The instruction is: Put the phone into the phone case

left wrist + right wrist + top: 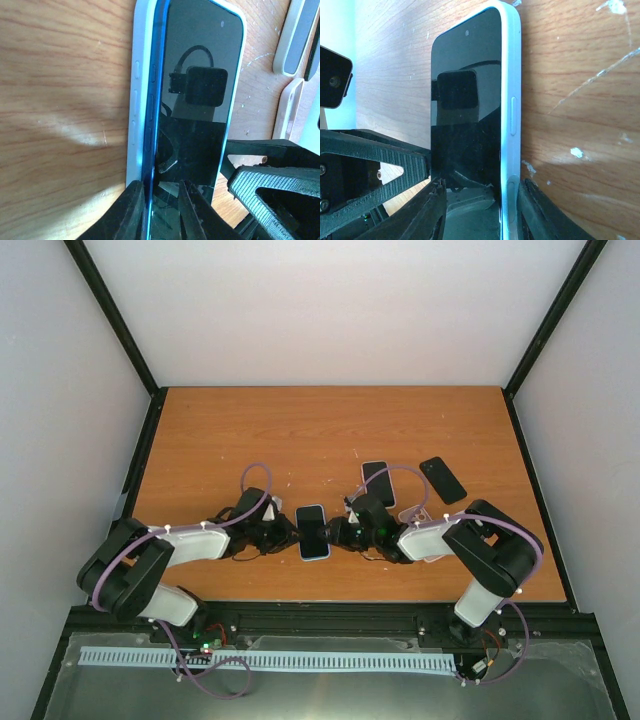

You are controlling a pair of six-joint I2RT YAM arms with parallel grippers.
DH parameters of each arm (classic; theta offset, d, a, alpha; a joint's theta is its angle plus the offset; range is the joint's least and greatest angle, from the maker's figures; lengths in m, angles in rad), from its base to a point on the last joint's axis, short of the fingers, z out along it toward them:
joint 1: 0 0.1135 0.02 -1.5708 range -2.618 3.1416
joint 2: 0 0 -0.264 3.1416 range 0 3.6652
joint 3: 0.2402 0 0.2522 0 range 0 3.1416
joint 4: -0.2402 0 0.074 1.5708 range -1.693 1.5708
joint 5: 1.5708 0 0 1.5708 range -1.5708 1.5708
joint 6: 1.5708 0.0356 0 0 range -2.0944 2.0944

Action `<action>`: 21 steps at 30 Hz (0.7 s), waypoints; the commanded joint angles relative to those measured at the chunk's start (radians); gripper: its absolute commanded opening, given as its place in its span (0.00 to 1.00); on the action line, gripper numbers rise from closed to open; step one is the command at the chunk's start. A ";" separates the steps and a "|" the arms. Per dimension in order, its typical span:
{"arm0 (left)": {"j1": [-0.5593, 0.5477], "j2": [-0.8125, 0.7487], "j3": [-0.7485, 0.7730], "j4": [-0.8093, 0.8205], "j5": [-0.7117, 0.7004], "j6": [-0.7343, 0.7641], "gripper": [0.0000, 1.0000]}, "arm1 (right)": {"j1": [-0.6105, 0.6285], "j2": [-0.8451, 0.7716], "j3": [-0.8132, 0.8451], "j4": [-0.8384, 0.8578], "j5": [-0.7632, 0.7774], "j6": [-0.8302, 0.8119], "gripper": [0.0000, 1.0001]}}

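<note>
Frame centre, screen up: left gripper (162, 202) is part open around the phone's blue long edge, just inside the phone case (141, 100) wall. Right gripper (482, 192) is part open around the opposite cased edge.

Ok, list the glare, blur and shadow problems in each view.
Left wrist: phone screen full of reflections, pale light patch on the table, near pincer fingers blurred. Right wrist: same mirror glare on the screen. Top external: even light, soft shadows.
</note>
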 commanded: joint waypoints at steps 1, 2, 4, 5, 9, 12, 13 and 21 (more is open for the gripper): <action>-0.020 0.016 -0.035 0.003 0.049 -0.016 0.22 | 0.033 -0.025 0.037 0.187 -0.135 0.020 0.38; -0.021 0.019 -0.036 0.006 0.050 -0.015 0.22 | 0.033 -0.025 0.038 0.190 -0.136 0.022 0.38; -0.021 0.023 -0.032 0.001 0.053 -0.013 0.22 | 0.033 -0.028 0.031 0.213 -0.144 0.034 0.38; -0.021 0.023 -0.031 -0.002 0.054 -0.012 0.23 | 0.033 -0.029 0.027 0.227 -0.149 0.041 0.38; -0.021 0.007 -0.039 -0.004 0.045 -0.020 0.27 | 0.033 -0.039 0.032 0.218 -0.150 0.033 0.38; -0.021 0.002 -0.036 -0.005 0.045 -0.020 0.28 | 0.034 -0.048 0.033 0.221 -0.149 0.034 0.38; -0.021 -0.001 -0.036 -0.008 0.042 -0.020 0.30 | 0.034 -0.049 0.031 0.225 -0.151 0.039 0.38; -0.021 -0.006 -0.031 -0.020 0.033 -0.018 0.37 | 0.035 -0.060 0.016 0.248 -0.167 0.062 0.39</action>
